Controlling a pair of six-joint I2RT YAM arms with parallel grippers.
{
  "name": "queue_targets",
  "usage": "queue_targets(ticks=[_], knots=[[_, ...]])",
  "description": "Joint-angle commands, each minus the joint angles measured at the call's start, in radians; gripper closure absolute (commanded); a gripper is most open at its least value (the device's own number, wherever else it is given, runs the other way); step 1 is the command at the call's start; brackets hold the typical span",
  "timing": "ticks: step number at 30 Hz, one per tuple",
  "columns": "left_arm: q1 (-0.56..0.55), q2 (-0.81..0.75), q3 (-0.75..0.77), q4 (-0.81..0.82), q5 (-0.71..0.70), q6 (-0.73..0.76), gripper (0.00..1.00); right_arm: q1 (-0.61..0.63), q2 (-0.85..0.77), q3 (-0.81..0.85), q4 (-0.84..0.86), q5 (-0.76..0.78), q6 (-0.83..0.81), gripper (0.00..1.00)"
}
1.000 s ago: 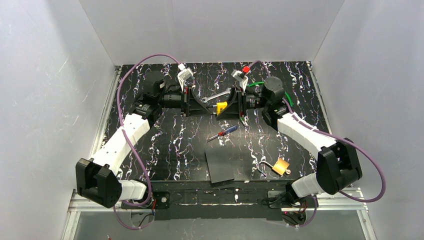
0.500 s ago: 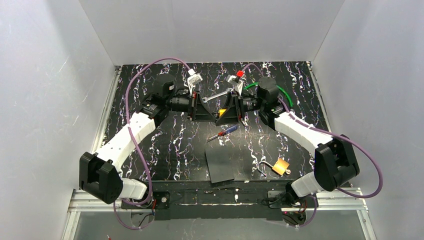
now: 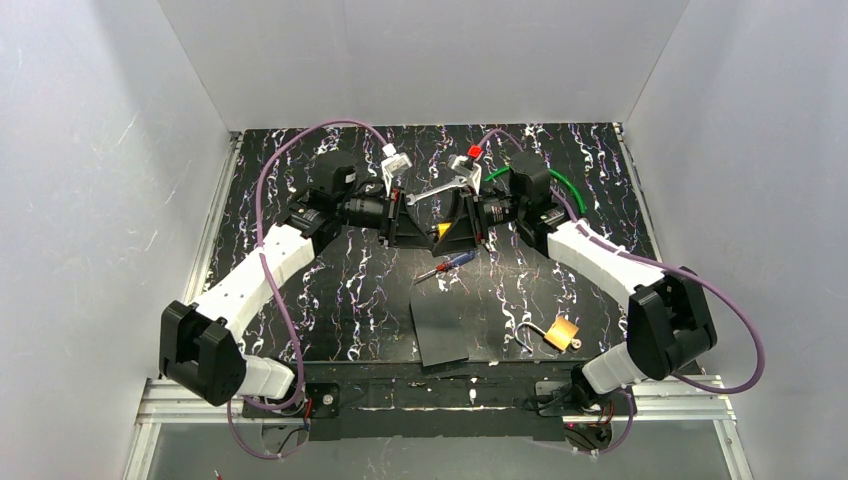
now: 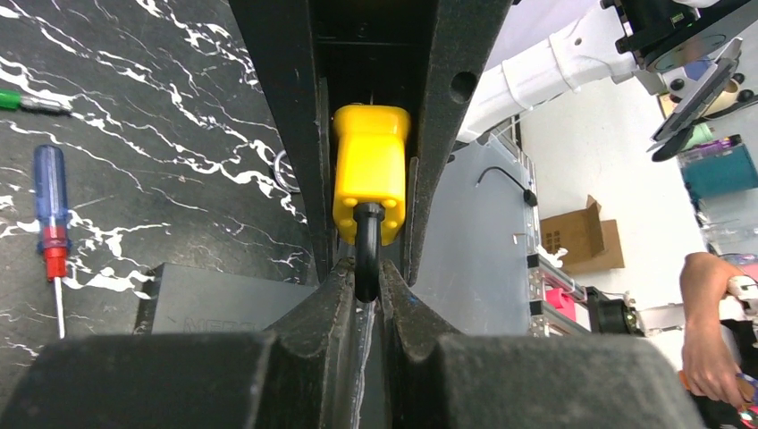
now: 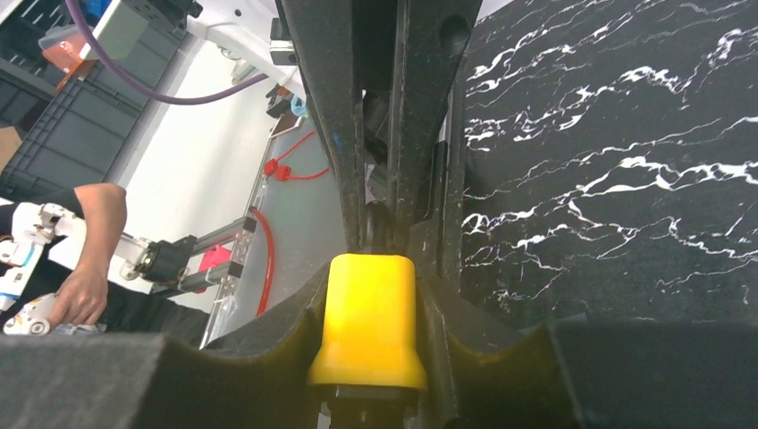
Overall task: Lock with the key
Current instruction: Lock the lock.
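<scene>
While R claw (image 5: 374,290) pinches key (image 5: 371,335) head, L claw (image 4: 365,277) prob. nips black end.

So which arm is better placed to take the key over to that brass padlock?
Probably the right. The right gripper clamps the key by the yellow head, while the left gripper pinches the stem end, and the padlock lies near the right arm's base.

Key (image 4: 370,170) — yellow head, black neck — clamped btwn left hand (image 4: 366,281), right hand (image 5: 374,295).
</scene>
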Motion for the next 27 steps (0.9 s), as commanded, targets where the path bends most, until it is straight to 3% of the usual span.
queue_targets(ticks=[1,11,22,23,27], knots=[[-0.102,0.053,0.066,0.08,-0.051,0.007,1.0,0.113,0.029,0.082,0.05,0.038,-0.024,0.99],[-0.111,0.066,0.068,0.088,-0.049,-0.012,1.0,0.113,0.035,0.092,0.07,0.025,-0.008,0.99],[0.064,-0.032,0.01,0.074,0.008,-0.001,1.0,-0.059,-0.034,0.066,0.052,0.015,-0.002,0.98],[0.073,-0.039,0.006,0.074,0.012,0.0,1.0,-0.072,-0.037,0.069,0.048,0.01,-0.001,0.91],[0.084,-0.055,-0.003,0.059,0.04,0.018,1.0,-0.103,-0.05,0.089,0.038,-0.002,0.007,0.45]])
